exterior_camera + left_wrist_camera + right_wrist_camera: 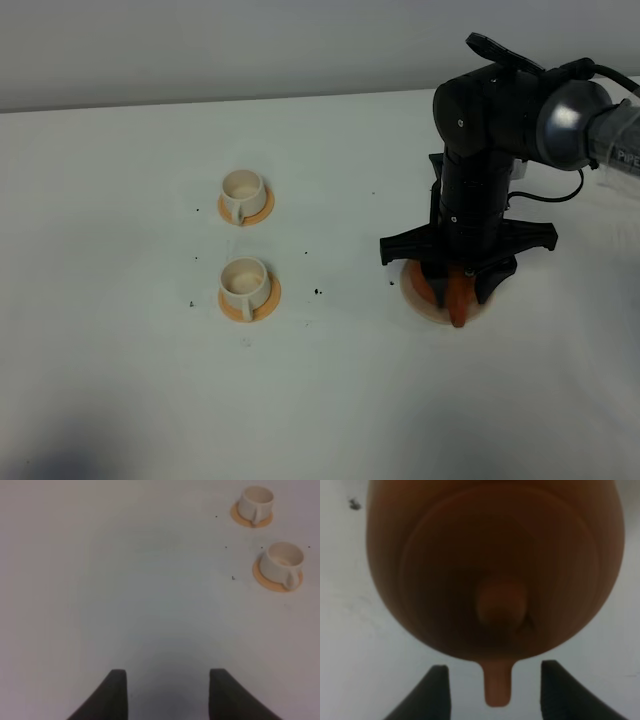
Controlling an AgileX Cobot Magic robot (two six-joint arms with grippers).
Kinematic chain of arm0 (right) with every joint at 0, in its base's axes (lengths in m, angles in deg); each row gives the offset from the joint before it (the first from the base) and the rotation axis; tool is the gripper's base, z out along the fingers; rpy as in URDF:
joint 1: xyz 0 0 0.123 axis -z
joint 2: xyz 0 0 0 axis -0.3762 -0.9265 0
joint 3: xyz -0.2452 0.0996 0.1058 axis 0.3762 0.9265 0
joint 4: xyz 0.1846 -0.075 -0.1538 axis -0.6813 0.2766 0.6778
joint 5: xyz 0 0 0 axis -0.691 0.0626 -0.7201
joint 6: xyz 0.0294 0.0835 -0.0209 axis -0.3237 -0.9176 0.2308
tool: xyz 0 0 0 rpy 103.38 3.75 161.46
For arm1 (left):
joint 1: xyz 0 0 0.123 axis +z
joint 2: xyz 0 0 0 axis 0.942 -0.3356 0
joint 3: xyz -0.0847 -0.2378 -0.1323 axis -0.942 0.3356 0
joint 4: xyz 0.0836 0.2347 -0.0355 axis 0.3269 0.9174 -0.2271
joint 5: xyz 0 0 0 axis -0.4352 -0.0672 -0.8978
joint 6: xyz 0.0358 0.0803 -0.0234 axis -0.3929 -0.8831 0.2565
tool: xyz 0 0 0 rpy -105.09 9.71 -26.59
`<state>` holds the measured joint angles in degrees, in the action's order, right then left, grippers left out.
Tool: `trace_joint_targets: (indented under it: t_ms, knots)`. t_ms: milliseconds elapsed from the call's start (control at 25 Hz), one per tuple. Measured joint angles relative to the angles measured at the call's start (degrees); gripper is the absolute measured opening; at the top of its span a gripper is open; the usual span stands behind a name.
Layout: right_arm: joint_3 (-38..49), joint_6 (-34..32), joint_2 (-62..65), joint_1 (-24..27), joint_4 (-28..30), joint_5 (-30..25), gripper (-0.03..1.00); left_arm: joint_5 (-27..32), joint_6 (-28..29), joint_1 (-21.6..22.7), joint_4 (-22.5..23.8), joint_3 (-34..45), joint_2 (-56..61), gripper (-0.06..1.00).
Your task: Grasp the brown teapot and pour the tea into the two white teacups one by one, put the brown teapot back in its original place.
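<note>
- Right gripper [460, 288]: you see it pointed down over the brown teapot [457, 300], jaws spread wide and closed on nothing. In the right wrist view the handle [497, 686], seen edge-on, lies between the two fingers [437, 692], with table showing on either side of it. This alignment suits a pinch across the handle, which looks to be the step in hand.
- Brown teapot: it rests on the beige coaster [415, 300], well apart from the cups and to their right in the high view. The arm hides most of its body from that camera. The lid knob [502, 602] sits under the wrist camera, so the lid is on for the lift.
- Two white teacups: the far teacup [243, 190] and the near teacup [245, 280] each stand upright on an orange disc [268, 298], one behind the other. Their mouths face up, ready for you to fill in turn. No tea is discernible in either.
- Left gripper [167, 672]: its jaws are parted with nothing between them. It hangs over bare table [100, 580], apart from both cups and likely out of the pouring path.
</note>
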<state>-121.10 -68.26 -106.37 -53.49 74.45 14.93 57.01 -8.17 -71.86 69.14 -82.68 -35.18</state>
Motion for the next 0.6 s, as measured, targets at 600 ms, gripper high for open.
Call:
trace_joint_targets:
  t_ms: [600]
  knots:
    - [-0.4, -0.01, -2.62, 0.06, 0.78, -0.45, 0.36, 0.0, 0.05, 0.0, 0.0, 0.0, 0.0, 0.39]
